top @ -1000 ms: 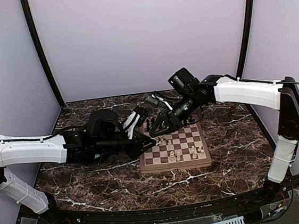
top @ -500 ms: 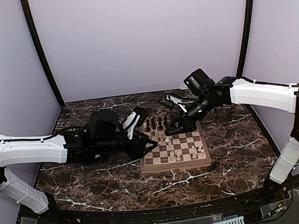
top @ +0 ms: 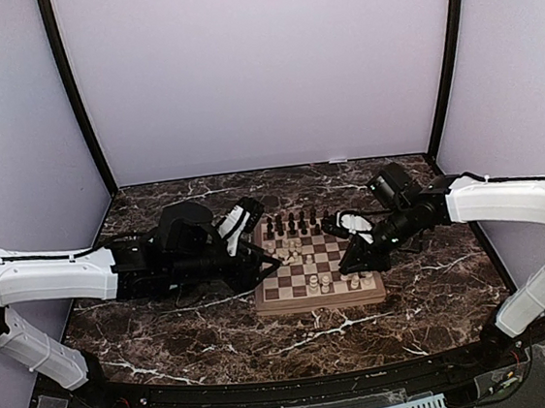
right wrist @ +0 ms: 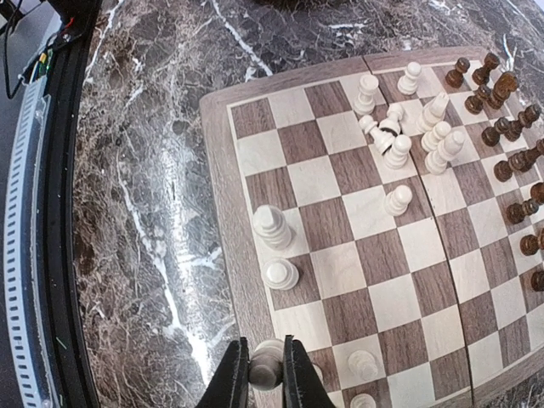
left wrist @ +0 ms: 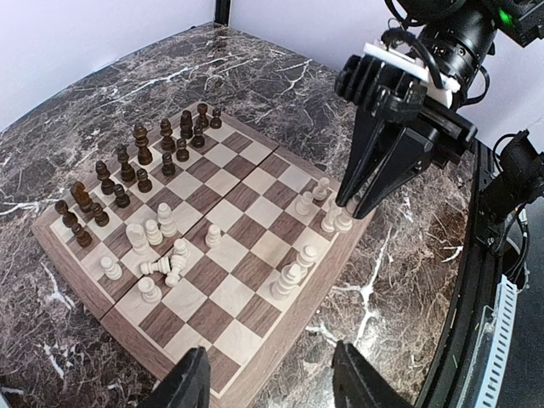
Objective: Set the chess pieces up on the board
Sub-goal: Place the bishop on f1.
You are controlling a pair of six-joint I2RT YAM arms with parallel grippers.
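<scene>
Now | right pincer pinching white piece, base hidden | left pincer spread, fingers partly cropped

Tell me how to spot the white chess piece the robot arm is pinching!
Find the checkered board and go to its near right corner, where a few cream pieces stand. The white piece you want is the only one squeezed between the right arm's two black fingers.

Top camera: fixed high behind both arm bases, facing down and forward, far, covering the whole tabletop. Each wrist camera sits close behind its own jaws, looking past them. All three share the board.
</scene>
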